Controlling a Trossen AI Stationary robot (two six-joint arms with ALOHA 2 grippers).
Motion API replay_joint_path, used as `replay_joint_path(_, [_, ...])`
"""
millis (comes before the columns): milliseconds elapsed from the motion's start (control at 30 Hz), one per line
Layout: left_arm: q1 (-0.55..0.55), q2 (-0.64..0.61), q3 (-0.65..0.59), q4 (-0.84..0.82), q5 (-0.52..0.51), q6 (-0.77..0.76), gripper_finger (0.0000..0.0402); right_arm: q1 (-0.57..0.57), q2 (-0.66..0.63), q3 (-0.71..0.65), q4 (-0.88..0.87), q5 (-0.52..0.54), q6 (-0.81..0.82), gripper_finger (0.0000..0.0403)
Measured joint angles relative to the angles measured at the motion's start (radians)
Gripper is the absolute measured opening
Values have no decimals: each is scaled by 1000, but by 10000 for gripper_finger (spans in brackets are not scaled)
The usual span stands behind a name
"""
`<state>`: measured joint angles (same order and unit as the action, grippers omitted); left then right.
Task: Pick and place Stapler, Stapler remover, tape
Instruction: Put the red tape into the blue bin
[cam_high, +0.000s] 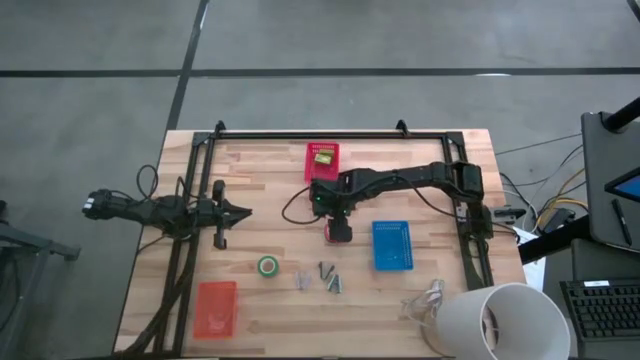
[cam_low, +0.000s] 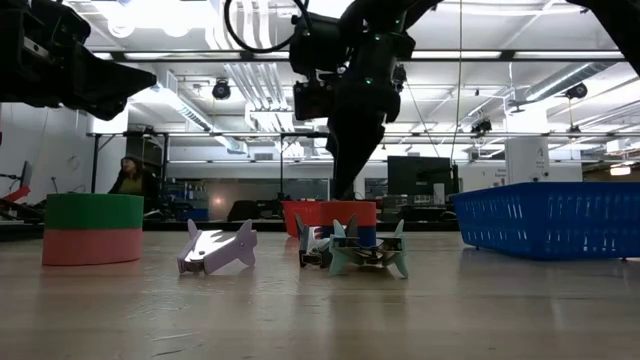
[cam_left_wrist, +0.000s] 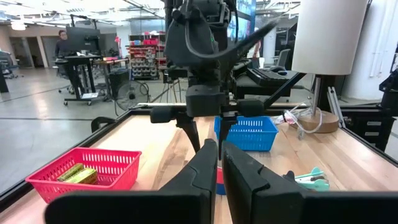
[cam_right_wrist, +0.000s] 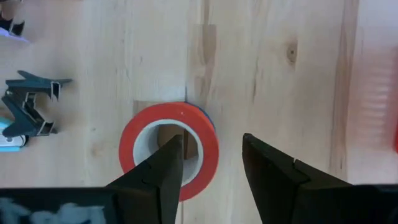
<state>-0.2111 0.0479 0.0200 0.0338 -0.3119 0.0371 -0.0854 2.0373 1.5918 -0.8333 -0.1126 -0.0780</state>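
at table centre the right gripper (cam_right_wrist: 211, 168) hangs spread astride the red tape roll's (cam_right_wrist: 169, 151) wall, not yet lifted, stapler (cam_high: 323, 156) already in the pink basket (cam_high: 322, 170), green tape (cam_high: 268, 266) and staple removers (cam_high: 330, 277) still loose, left gripper (cam_high: 238, 211) parked pressed together.

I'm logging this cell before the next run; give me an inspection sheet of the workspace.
Surface: wooden table, dark frame rails around it.
Job's things: stapler in the red basket; red tape flat on the table under the right gripper; green tape; staple removers loose on the table.
Clutter: blue basket, orange basket, white lamp.
Grippers: right gripper open, one finger over the red tape's hole, one outside its rim; left gripper shut, waiting at the table's left.
Cables: one looped at the right arm, more off the right edge.
Surroundings: workshop, person at a desk behind.
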Motion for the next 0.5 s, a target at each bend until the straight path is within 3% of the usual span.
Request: replay_joint_path(500, [0, 0, 0, 0, 0, 0, 26, 6, 0, -65, 42, 1, 12, 141])
